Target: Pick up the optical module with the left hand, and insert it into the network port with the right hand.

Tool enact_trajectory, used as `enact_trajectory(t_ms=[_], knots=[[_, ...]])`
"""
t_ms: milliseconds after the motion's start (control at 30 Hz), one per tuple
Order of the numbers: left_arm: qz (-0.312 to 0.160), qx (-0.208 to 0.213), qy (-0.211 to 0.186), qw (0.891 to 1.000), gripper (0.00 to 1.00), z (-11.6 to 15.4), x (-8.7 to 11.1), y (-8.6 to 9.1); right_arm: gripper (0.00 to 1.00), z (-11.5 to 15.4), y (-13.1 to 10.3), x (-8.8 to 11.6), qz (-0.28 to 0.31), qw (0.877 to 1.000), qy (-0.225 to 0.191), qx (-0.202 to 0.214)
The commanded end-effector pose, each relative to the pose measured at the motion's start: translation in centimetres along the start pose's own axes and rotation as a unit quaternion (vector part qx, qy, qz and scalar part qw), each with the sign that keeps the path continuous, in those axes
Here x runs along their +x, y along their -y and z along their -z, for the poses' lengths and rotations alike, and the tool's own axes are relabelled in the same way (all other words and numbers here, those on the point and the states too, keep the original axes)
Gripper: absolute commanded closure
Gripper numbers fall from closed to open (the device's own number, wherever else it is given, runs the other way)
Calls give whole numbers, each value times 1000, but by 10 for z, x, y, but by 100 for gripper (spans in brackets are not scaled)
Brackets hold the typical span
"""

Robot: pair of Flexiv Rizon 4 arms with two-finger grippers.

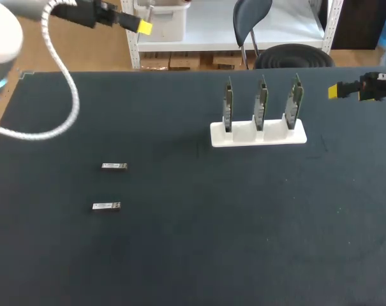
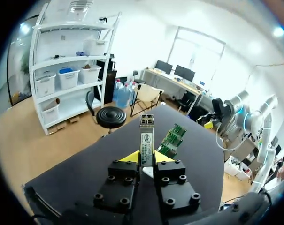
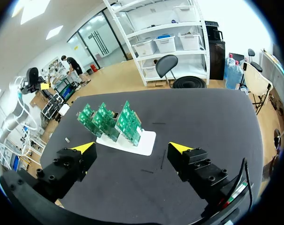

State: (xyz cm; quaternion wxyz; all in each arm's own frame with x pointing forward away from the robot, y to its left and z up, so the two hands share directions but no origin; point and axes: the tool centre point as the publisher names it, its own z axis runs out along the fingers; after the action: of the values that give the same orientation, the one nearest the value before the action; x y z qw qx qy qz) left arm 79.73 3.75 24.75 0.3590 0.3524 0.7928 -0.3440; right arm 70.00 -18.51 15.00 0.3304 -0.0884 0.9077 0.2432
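Observation:
My left gripper (image 2: 147, 157) is shut on a silver optical module (image 2: 147, 136), which stands upright out of its yellow tips. In the head view this gripper (image 1: 143, 27) hangs high past the table's far left corner. Two more silver modules (image 1: 114, 166) (image 1: 106, 206) lie on the dark table at the left. Three green circuit boards (image 1: 261, 102) with the ports stand upright in a white holder (image 1: 244, 139) at the middle right. My right gripper (image 1: 336, 91) hovers to the holder's right, and its wrist view shows it open (image 3: 133, 148), empty, facing the boards (image 3: 111, 121).
The dark table (image 1: 212, 229) spreads wide in front of the holder and the loose modules. The white holder base (image 3: 144, 143) lies ahead of my right gripper. A white cable (image 1: 59, 121) loops from my left arm over the table's left corner.

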Motion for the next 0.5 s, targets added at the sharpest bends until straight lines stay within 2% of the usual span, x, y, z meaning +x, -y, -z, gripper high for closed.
enact_trajectory(t_ms=[33,267,500], knots=[[-38,78,224,971,100,-16,1,8,0,0,0,0,0,1000,0,0],[-101,145,219,960,100,-33,-2,36,0,0,0,0,0,1000,0,0],[-149,185,207,949,100,-59,-1,57,0,0,0,0,0,1000,0,0]])
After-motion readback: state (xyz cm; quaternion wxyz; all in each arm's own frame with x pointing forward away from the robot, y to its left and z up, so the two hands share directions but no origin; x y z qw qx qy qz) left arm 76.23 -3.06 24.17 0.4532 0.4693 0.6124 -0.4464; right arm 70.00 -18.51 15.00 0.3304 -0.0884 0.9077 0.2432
